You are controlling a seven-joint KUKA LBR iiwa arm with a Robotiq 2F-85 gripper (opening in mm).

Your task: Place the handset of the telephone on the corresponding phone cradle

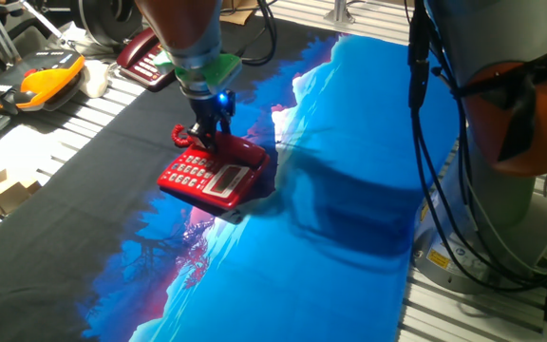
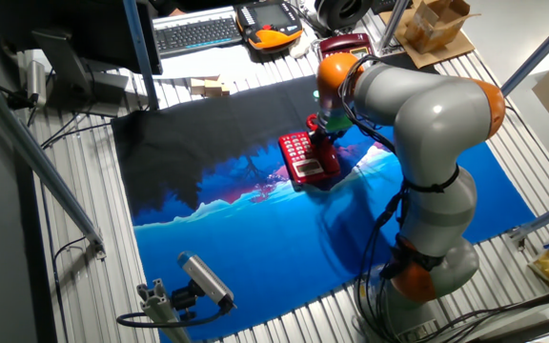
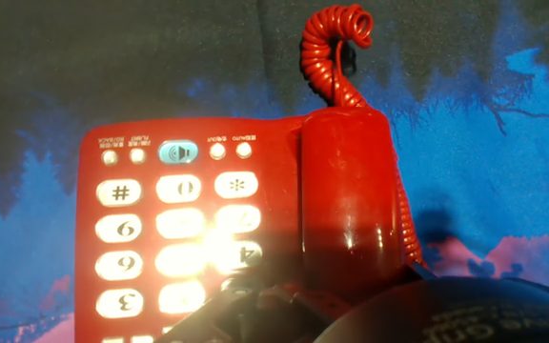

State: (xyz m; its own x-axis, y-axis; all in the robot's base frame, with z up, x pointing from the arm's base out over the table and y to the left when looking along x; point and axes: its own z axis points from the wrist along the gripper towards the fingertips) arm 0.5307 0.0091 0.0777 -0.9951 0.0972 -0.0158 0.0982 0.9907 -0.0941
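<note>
The bright red telephone (image 1: 202, 178) with white buttons and a grey display lies on the blue and black cloth (image 1: 349, 190); it also shows in the other fixed view (image 2: 305, 157) and the hand view (image 3: 160, 238). The glossy red handset (image 3: 346, 200) lies along the phone's cradle strip (image 1: 245, 155), its curly cord (image 3: 336, 48) trailing off the far end. My gripper (image 1: 212, 136) stands straight down on the handset's end. Its dark fingers (image 3: 246, 310) sit close against both sides of the handset, shut on it.
A darker maroon phone (image 1: 141, 52) sits at the back of the table, also in the other fixed view (image 2: 346, 43). An orange and yellow pendant (image 1: 50, 76), a keyboard (image 2: 198, 31), wooden blocks (image 2: 208, 86) and a cardboard box (image 2: 437, 24) lie beyond the cloth.
</note>
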